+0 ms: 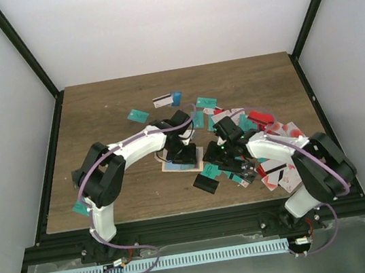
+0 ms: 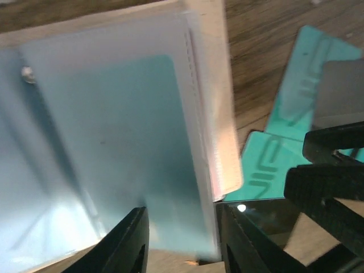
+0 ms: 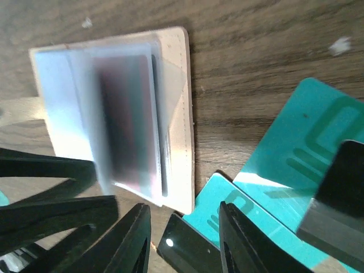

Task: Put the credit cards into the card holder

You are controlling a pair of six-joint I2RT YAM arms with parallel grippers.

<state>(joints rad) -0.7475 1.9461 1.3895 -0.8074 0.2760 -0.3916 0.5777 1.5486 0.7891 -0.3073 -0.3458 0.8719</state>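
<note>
The tan card holder (image 1: 172,167) lies open mid-table, its clear sleeves up. In the left wrist view a teal card (image 2: 125,142) sits in a sleeve of the holder (image 2: 213,68). My left gripper (image 1: 184,154) hovers over it, jaws open (image 2: 182,242) astride the sleeve's near edge. The right wrist view shows the holder (image 3: 179,114) with the teal card (image 3: 128,119) in a sleeve. My right gripper (image 1: 222,160) is open (image 3: 183,242) over the corner of a black card (image 3: 190,253), next to teal cards (image 3: 296,153).
Loose credit cards lie scattered: teal (image 1: 137,116), white striped (image 1: 161,101), red (image 1: 261,118), a pile at the right (image 1: 277,170), a black card (image 1: 205,183) in front, and a teal one at the left edge (image 1: 80,208). The two grippers are close together.
</note>
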